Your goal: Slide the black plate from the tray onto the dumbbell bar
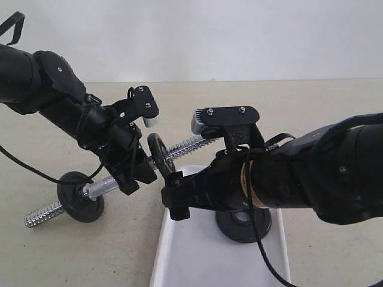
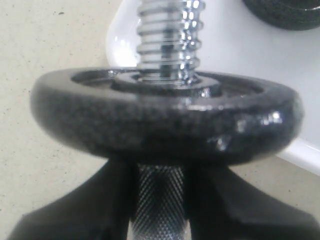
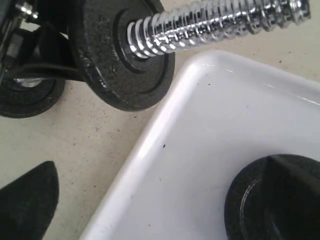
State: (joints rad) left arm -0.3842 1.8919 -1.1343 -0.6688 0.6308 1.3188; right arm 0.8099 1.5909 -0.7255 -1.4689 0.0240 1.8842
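My left gripper (image 1: 133,173) is shut on the knurled middle of the dumbbell bar (image 1: 187,146) and holds it tilted above the table. One black plate (image 1: 160,154) sits threaded on the bar's raised end, close against the left fingers (image 2: 112,200). In the right wrist view this plate (image 3: 120,55) hangs on the chrome thread (image 3: 215,22) just beyond the tray's corner. My right gripper (image 1: 176,200) is open with nothing in it, low over the white tray (image 1: 197,257). A second black plate (image 1: 242,224) lies flat in the tray, beside the right gripper's far finger (image 3: 292,175).
Another black disc (image 1: 81,197) is on the bar's lower end and rests on the beige table. The bare threaded tip (image 1: 42,215) sticks out past it. The right arm's bulk stretches across the tray's right side.
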